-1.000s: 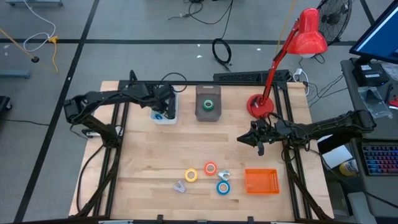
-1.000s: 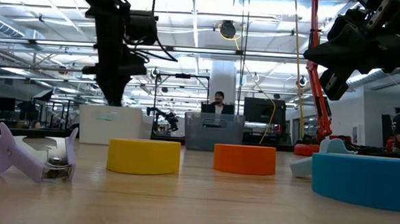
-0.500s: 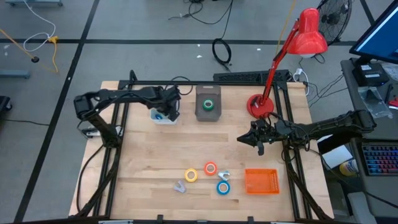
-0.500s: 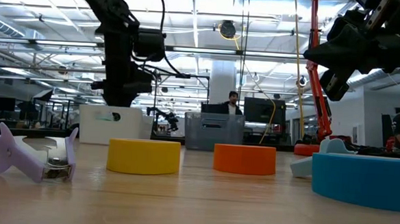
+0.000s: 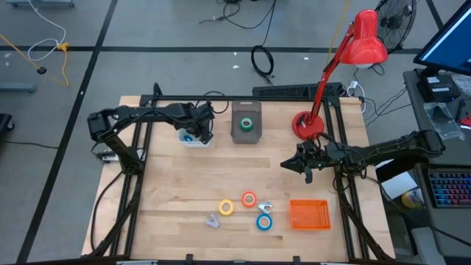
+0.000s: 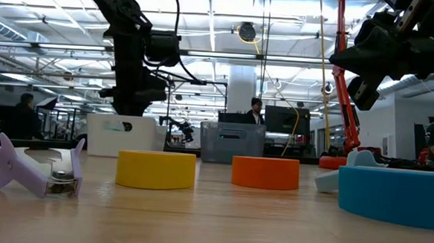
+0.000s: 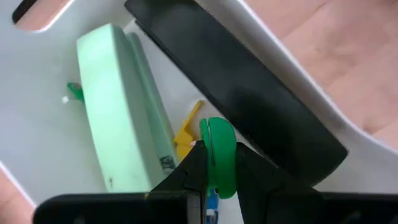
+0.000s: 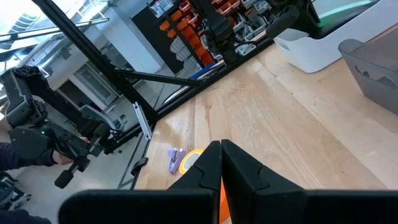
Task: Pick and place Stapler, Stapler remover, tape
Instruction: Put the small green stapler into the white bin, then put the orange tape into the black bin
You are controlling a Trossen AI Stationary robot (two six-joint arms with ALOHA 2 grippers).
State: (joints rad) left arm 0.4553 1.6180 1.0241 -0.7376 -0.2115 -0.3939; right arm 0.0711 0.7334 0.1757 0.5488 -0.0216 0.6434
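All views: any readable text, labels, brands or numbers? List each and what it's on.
None can be read.
Mint green stapler in the white bin: a small printed label near its end, too blurred to read.
White bin front in the low view: a dark mark, not legible.
Monitor at the table's right: screen lit, no legible text.
Tape rolls and orange basket: no visible print.

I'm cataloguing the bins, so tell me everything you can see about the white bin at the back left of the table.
The white bin looks like smooth plastic with rounded corners and upright walls. It sits on the wooden table's back left, beside a gray bin. Inside lie a pale green stapler, a long black stapler and small yellow and blue pieces. The left gripper hangs over it, fingers pinching a green piece.
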